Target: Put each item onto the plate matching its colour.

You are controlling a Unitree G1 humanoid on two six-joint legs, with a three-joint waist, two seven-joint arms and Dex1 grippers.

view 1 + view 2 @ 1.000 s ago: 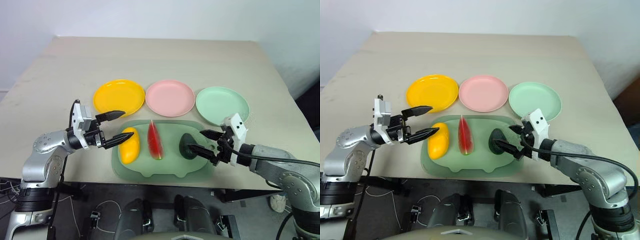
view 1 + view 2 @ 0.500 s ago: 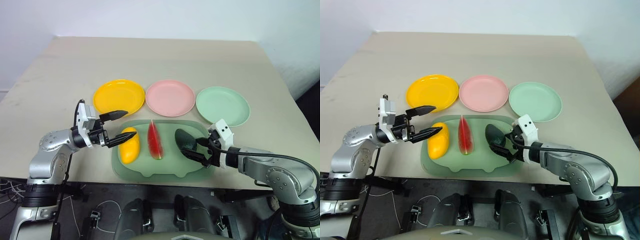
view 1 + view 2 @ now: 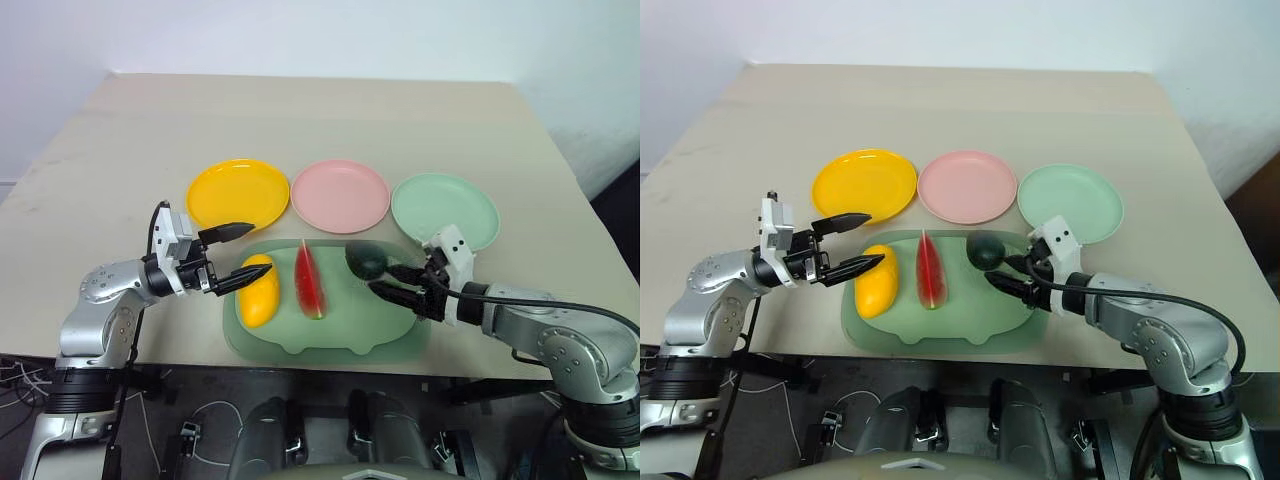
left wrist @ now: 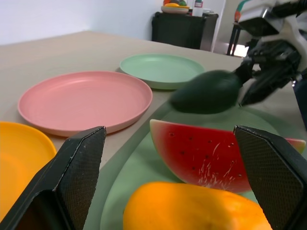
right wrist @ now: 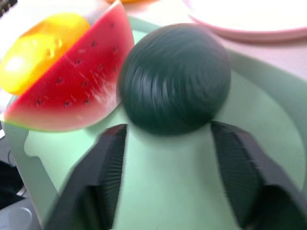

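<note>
A dark green avocado (image 3: 365,260) lies near the far edge of the pale green tray (image 3: 330,340). My right gripper (image 3: 380,279) is just on its near side. The fingers (image 5: 103,163) stand apart at the avocado's near flank, not around it; I cannot tell whether they touch it. The red watermelon wedge (image 3: 308,280) stands on its rind in the middle of the tray, with the yellow mango (image 3: 258,290) to its left. My left gripper (image 3: 255,250) hovers open beside the mango's far-left end. Behind the tray stand the yellow plate (image 3: 237,193), pink plate (image 3: 340,195) and mint green plate (image 3: 445,210), all bare.
The tray sits close to the table's near edge (image 3: 150,352). The beige tabletop (image 3: 320,120) stretches behind the plates. A dark cabinet (image 4: 184,28) shows far off in the left wrist view.
The avocado has slipped from between the right gripper's fingers and rolled toward the tray's far edge. Those fingers have drawn closer together. The left gripper has stayed put.
</note>
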